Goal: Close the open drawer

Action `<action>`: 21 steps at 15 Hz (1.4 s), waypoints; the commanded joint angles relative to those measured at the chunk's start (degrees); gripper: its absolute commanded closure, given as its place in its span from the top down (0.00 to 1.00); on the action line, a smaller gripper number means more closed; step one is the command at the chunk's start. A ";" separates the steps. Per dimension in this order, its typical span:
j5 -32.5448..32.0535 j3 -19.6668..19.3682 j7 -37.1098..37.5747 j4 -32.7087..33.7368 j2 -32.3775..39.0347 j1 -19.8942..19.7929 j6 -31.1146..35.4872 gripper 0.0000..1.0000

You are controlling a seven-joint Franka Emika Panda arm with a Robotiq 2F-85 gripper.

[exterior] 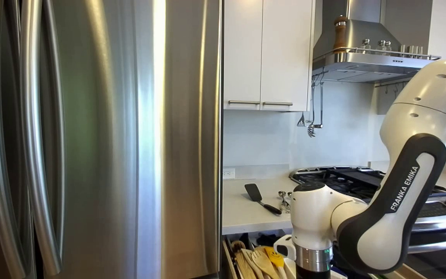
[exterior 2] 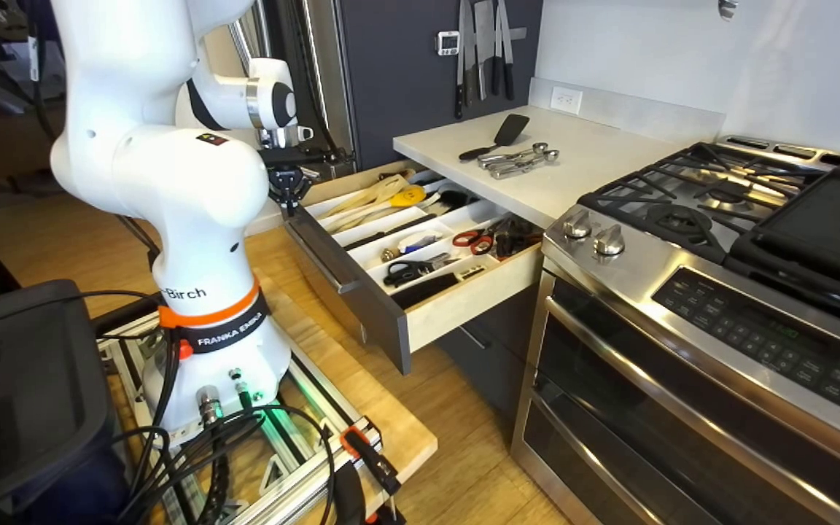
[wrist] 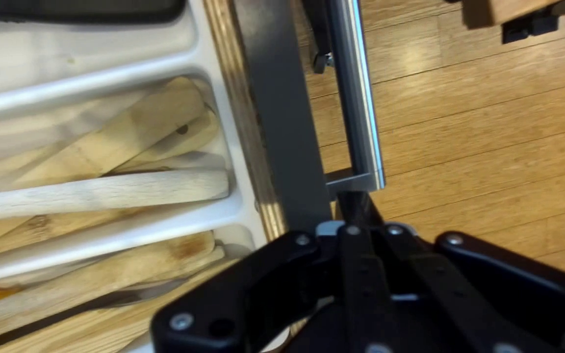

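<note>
The drawer stands pulled out below the counter; its dark grey front (exterior 2: 389,326) and light wooden side show in an exterior view. Its divided interior holds utensils and scissors; wooden spoons (exterior: 263,263) show in an exterior view. In the wrist view, the front's top edge (wrist: 287,117) runs beside the silver bar handle (wrist: 356,98). My gripper (exterior 2: 290,209) points down at the front's end near the fridge. In the wrist view its fingertips (wrist: 358,208) are together, outside the front, by the handle's end. I cannot tell whether they touch it. Nothing shows between them.
A counter (exterior 2: 609,135) above the drawer carries a black spatula (exterior 2: 511,130) and metal scoops (exterior 2: 522,162). A steel stove (exterior 2: 547,273) stands beside the drawer. The fridge (exterior: 130,135) stands on the other side. A lower dark drawer front (exterior 2: 489,364) is below.
</note>
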 commanded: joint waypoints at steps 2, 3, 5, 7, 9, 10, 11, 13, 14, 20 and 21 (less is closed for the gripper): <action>-17.60 -5.49 12.26 0.08 0.30 0.34 4.92 0.00; -21.67 -6.84 14.52 0.40 0.77 0.40 6.01 0.00; -29.11 -10.28 18.64 1.14 1.76 1.54 7.02 0.00; -35.60 -12.77 21.36 2.14 3.30 1.49 7.95 0.00; -41.98 -15.47 25.13 3.28 4.71 1.78 8.14 0.00; -44.94 -16.66 27.20 3.95 5.38 2.04 7.71 0.00; -48.11 -17.82 29.68 4.46 5.38 2.58 6.30 0.00; -53.25 -19.67 33.57 5.32 5.62 3.13 4.43 0.00; -48.91 -17.73 29.40 3.99 4.31 1.40 6.19 0.01; -51.83 -19.20 31.22 5.41 4.96 1.81 5.55 0.01; -51.83 -19.20 31.28 5.40 4.98 1.93 5.48 0.00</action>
